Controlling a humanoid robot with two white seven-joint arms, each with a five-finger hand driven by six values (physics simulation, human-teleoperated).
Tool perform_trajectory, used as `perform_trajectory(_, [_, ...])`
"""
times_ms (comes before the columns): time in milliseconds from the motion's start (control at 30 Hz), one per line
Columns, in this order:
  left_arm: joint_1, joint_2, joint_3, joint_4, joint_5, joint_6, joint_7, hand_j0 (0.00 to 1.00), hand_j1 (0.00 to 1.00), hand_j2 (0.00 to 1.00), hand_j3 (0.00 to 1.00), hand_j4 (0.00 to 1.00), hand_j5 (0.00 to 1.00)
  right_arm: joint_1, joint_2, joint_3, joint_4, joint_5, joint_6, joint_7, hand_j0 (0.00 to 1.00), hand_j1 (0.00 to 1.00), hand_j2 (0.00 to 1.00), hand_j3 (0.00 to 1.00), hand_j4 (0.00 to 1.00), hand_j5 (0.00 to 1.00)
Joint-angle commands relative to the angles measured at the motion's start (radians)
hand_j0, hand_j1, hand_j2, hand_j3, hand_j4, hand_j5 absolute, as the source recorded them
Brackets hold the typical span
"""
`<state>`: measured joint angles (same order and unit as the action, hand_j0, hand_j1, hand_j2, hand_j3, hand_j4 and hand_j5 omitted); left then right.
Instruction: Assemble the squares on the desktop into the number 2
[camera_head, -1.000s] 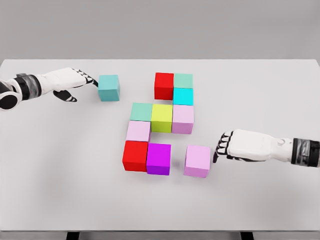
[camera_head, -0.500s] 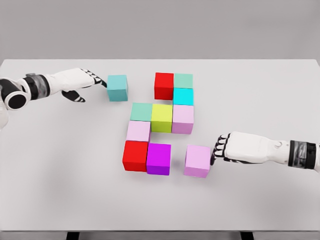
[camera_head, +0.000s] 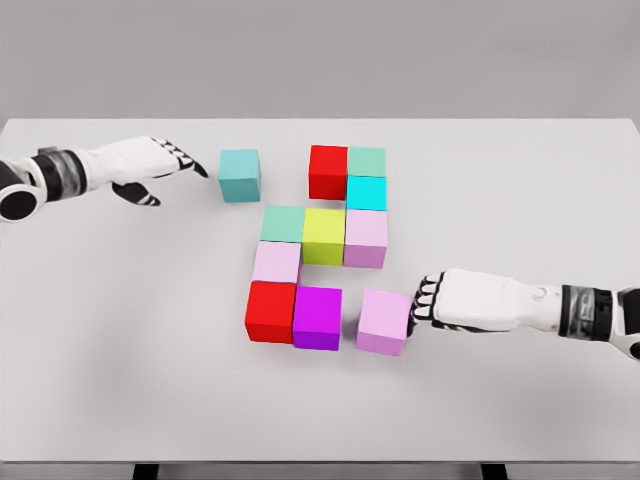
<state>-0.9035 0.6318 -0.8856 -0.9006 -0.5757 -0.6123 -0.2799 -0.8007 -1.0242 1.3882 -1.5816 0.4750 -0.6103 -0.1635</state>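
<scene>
Coloured cubes sit on the white table (camera_head: 120, 330). A joined group forms most of a figure: red cube (camera_head: 328, 171), green cube (camera_head: 367, 162), cyan cube (camera_head: 366, 193), pink cube (camera_head: 366, 238), yellow cube (camera_head: 324, 236), green cube (camera_head: 283, 223), pale pink cube (camera_head: 276, 262), red cube (camera_head: 271, 311), magenta cube (camera_head: 317, 317). A loose lilac cube (camera_head: 384, 321) lies just right of the magenta one, slightly turned, with a small gap. My right hand (camera_head: 424, 299) touches its right side with its fingers. A teal cube (camera_head: 240, 175) stands apart at upper left. My left hand (camera_head: 190, 163) is open, a short gap left of it.
The table's far edge runs behind the cubes and its front edge lies below the figure. Bare tabletop stretches to the left, right and front of the group.
The right hand has pushed the lilac cube left toward the magenta cube, turning it slightly. The left hand pushed the teal cube right, then drew back a little.
</scene>
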Motion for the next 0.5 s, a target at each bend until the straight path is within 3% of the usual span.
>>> perform_trajectory(0, [0.000, 0.020, 0.000, -0.034, 0.005, 0.001, 0.001, 0.84, 0.84, 0.84, 0.84, 0.84, 0.84, 0.000, 0.003, -0.001, 0.000, -0.007, -0.001, -0.001, 0.57, 0.57, 0.57, 0.57, 0.57, 0.57])
perform_trajectory(467, [0.032, 0.022, -0.004, -0.118, -0.001, 0.001, -0.002, 0.84, 0.84, 0.84, 0.84, 0.84, 0.84, 0.000, 0.003, -0.012, 0.000, -0.009, -0.001, -0.001, 0.57, 0.57, 0.57, 0.57, 0.57, 0.57])
